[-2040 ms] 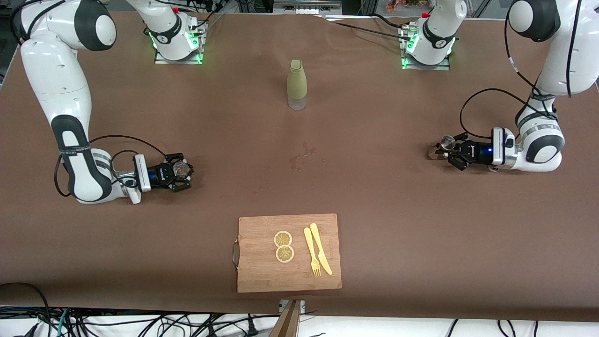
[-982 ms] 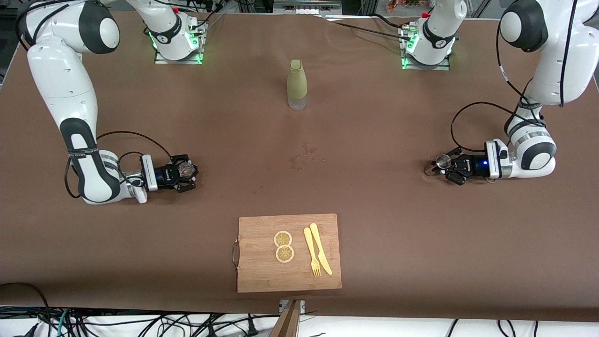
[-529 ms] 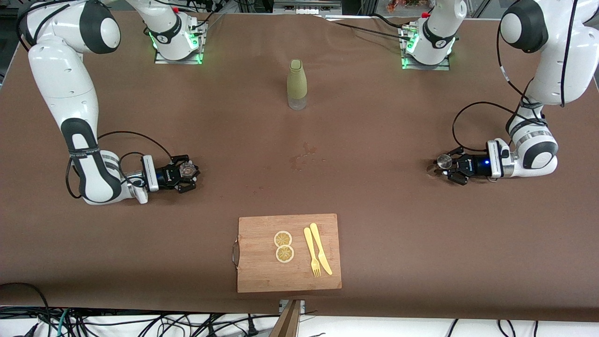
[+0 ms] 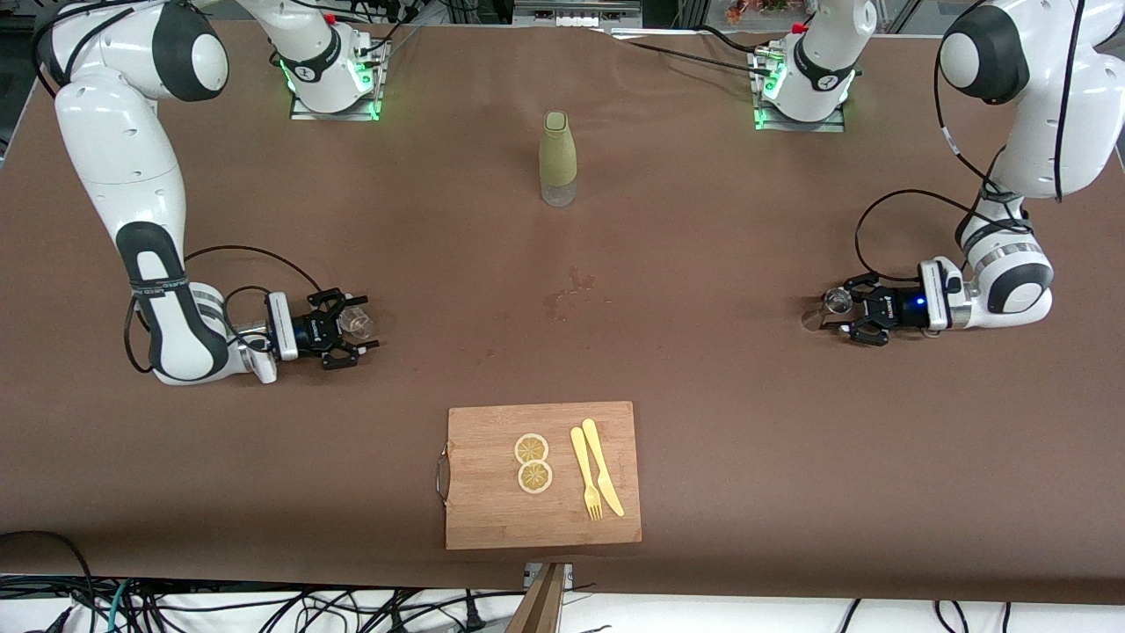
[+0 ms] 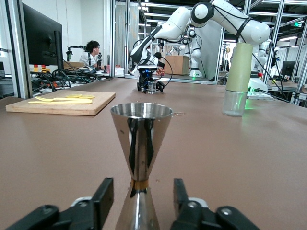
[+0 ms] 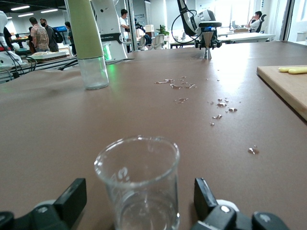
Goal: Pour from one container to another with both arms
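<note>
A clear glass beaker (image 4: 356, 323) stands upright on the table toward the right arm's end, with my right gripper (image 4: 359, 323) low around it. Its fingers (image 6: 73, 197) are open, a gap on each side of the beaker (image 6: 139, 184). Toward the left arm's end a steel jigger (image 4: 833, 301) stands upright on the table. My left gripper (image 4: 839, 309) is open around the jigger (image 5: 140, 143), and its fingers (image 5: 103, 195) do not touch the waist.
An olive-sleeved bottle (image 4: 557, 158) stands mid-table near the arms' bases. Spilled droplets (image 4: 571, 294) lie on the brown cloth at the centre. A wooden cutting board (image 4: 492, 501) with lemon slices (image 4: 533, 462) and yellow cutlery (image 4: 595, 479) sits near the front edge.
Both grippers came down to the table with the beaker and the jigger, then opened and let go. Both containers now stand on their own.
</note>
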Robot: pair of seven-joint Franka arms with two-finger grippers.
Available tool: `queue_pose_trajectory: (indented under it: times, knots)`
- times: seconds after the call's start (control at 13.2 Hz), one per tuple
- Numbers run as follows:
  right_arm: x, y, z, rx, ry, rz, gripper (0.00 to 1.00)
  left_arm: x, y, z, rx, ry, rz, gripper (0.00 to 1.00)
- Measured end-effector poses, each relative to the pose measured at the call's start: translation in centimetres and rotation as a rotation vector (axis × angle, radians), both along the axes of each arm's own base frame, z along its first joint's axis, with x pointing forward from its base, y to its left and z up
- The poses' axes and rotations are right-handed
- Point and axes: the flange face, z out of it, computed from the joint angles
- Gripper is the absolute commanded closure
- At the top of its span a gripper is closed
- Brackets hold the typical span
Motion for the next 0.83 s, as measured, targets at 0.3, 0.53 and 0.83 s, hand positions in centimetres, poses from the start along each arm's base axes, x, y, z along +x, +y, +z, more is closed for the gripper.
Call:
queue_pose_trajectory:
  times: [0.3, 0.53, 0.83]
  knots:
    - [0.3, -5.3, 1.5, -0.079, 0.017, -0.055, 0.00, 0.1, 4.5, 2.8, 0.092, 0.012, -0.062, 0.00]
    - [1.2, -8.9, 5.6, -0.164, 0.066, -0.097, 0.00, 0.0, 7.3, 6.9, 0.185, 0.120, -0.078, 0.00]
    - [3.3, -9.7, 14.1, -0.298, 0.157, -0.161, 0.00, 1.1, 10.8, 17.9, 0.438, 0.354, -0.016, 0.00]
